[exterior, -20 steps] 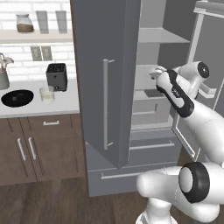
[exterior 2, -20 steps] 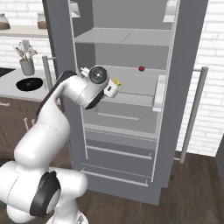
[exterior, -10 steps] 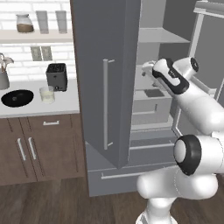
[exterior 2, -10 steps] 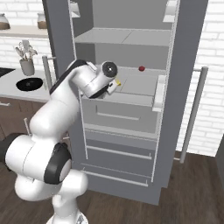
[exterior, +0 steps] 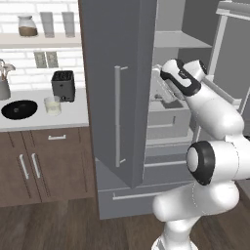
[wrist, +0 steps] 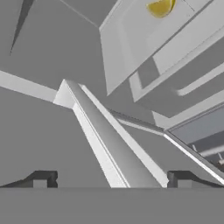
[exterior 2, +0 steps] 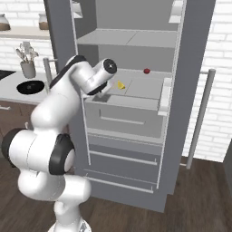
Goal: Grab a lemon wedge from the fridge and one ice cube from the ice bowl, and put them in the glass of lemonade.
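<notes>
Step in hand: the reach for the lemon wedge [exterior 2: 120, 84]; nothing is held yet. The fridge [exterior 2: 190, 68] stands with its doors open, and the wedge lies on the grey shelf above the pulled-out drawer [exterior 2: 124, 115], toward the shelf's left part as the right base view shows it. A small dark red ball [exterior 2: 147, 71] sits further back on the same shelf, apart from the wedge.

The claw [exterior 2: 103, 89] is just beside the wedge, to its left and not touching it in the right base view. In the hand view the wedge [wrist: 161, 7] shows at the top edge, far from the two fingertips [wrist: 41, 179] at the bottom; these stand wide apart with nothing between them.

Arm pose: it rises from the base, bends sharply at the elbow, and the forearm points into the fridge at shelf height, the wrist turned toward the shelf. In the left base view the hand [exterior: 166, 88] is level with the door edge.

Judgement on the next move: the claw needs to advance over the shelf and centre on the wedge before closing; the wedge is small, so a poorly aligned close could push it away.

The bowl [exterior: 19, 109] and the glass of lemonade [exterior: 52, 105] wait on the tabletop [exterior: 73, 114] to the left of the fridge; no ice cube can be made out at this size
</notes>
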